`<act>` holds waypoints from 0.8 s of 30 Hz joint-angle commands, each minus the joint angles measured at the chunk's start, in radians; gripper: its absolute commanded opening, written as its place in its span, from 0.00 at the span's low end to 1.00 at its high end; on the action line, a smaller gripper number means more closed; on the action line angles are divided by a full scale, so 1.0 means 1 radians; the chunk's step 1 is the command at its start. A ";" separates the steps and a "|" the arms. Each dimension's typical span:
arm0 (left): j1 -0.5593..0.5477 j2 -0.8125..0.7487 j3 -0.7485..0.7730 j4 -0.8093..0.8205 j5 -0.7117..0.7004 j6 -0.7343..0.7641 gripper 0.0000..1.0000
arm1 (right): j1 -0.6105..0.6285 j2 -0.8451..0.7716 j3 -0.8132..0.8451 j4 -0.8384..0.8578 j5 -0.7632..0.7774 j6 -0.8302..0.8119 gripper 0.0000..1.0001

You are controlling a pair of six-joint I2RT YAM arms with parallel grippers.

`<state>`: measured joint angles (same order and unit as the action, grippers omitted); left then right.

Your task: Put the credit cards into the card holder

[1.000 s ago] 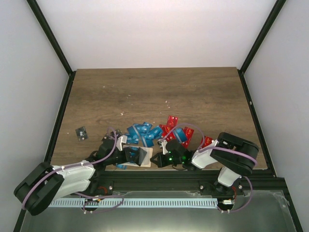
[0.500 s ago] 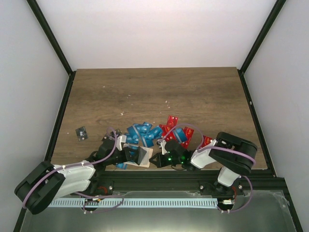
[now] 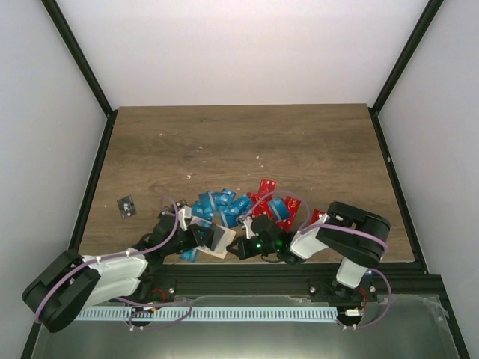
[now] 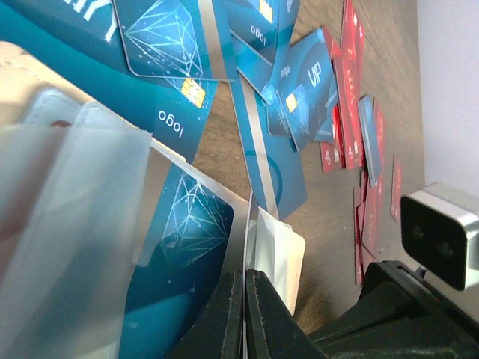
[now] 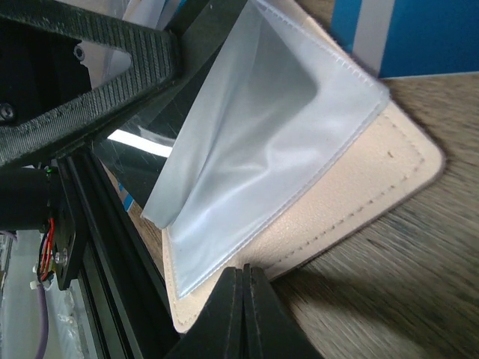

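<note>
The pale beige card holder (image 3: 219, 241) lies open near the table's front edge, between my two grippers. My left gripper (image 4: 245, 278) is shut on the edge of one of its thin clear sleeves (image 4: 281, 254), and a blue card (image 4: 187, 239) sits in a sleeve beside it. My right gripper (image 5: 243, 273) is shut with nothing between its fingers, its tips touching the edge of the holder's beige cover (image 5: 359, 194) below a raised clear sleeve (image 5: 262, 127). Loose blue credit cards (image 3: 224, 206) and red ones (image 3: 275, 206) are heaped just behind the holder.
A single black card (image 3: 126, 206) lies apart at the left. The black frame rail (image 3: 284, 278) runs along the table's front edge. The left arm's black fingers (image 5: 82, 90) fill the upper left of the right wrist view. More bare wood (image 3: 247, 142) stretches toward the back.
My right gripper has crept left up to the holder's edge. The holder has shifted and tilted slightly. The left gripper keeps its hold.
</note>
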<state>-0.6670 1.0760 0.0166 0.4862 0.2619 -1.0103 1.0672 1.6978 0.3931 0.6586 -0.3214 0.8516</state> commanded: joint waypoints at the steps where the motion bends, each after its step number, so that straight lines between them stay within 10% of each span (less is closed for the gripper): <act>1: 0.000 -0.035 -0.038 -0.027 -0.076 -0.054 0.04 | 0.029 0.102 -0.040 -0.307 0.029 -0.002 0.01; 17: -0.006 0.116 -0.055 0.142 -0.026 0.023 0.04 | 0.030 0.104 -0.004 -0.339 0.044 -0.009 0.01; 24: -0.005 -0.032 0.012 -0.125 -0.093 0.200 0.04 | 0.029 0.079 -0.007 -0.374 0.061 -0.018 0.01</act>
<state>-0.6674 1.1255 0.0132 0.5606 0.2169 -0.9401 1.0740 1.7111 0.4381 0.6167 -0.3309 0.8505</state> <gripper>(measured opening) 0.041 0.013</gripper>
